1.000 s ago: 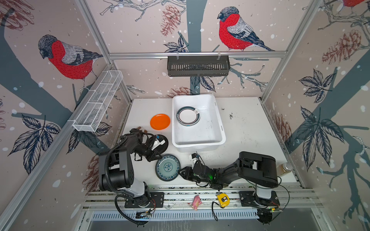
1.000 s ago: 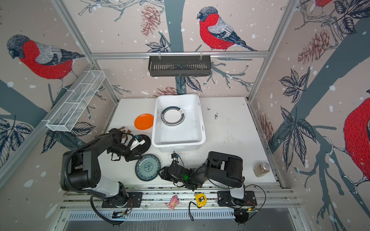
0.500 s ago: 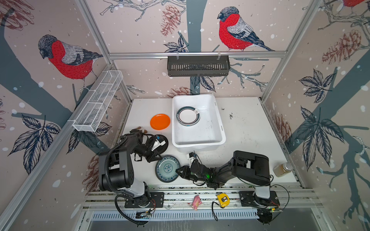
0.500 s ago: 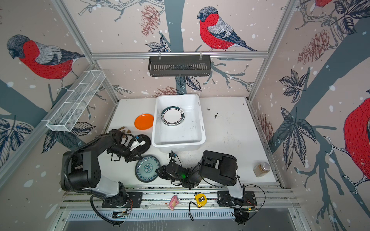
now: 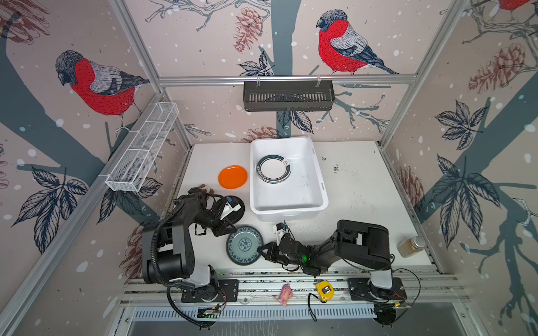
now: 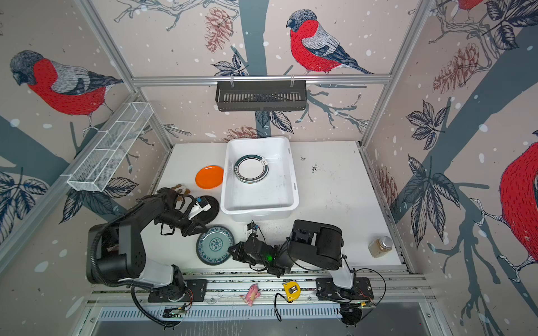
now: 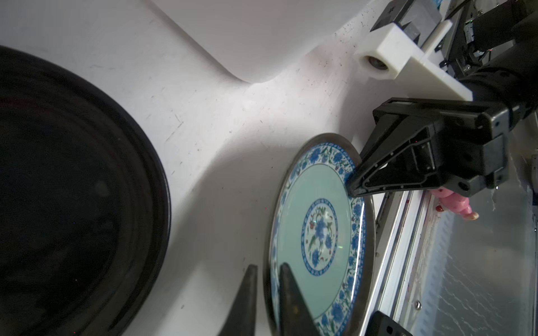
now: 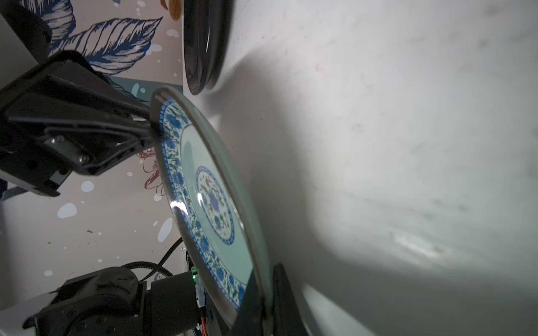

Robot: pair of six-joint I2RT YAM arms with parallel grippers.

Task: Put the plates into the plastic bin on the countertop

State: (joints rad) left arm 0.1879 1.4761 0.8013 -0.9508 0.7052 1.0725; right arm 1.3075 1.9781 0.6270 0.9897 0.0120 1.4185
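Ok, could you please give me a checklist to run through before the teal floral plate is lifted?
1. Right gripper shut on the teal floral plate rim: ok.
2. Left gripper clear of that rim: not ok, its fingers straddle it.
3. Free floor in the plastic bin beside the banded white plates: ok.
4. Black plate and orange plate apart from the teal one: ok.

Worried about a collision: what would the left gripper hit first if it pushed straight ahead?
The teal floral plate, whose rim sits between its fingers; beyond it, likely the right gripper.
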